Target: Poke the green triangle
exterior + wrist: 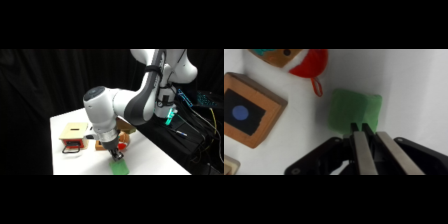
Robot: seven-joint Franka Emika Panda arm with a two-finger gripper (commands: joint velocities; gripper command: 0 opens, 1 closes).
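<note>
The green triangle [355,112] is a small flat block of bright green with soft, rounded corners; from the wrist it reads almost as a rounded square, matte and plain on top. It lies on the white worktop [414,90], at the near edge of the side view [119,167], nearer than the other things. The pincer [361,128] stands directly over it, its two fingers [364,152] nearly closed with a narrow gap between the tips, and those tips sit at the block's near edge, touching or just above it; which of the two cannot be told. In the side view the pincer [118,156] comes down on the block from above. To the left in the wrist view lies a wooden block [248,112] with a black face and a blue dot, well apart from the triangle. A red toy [310,63] lies beyond the triangle, near but not touching.
</note>
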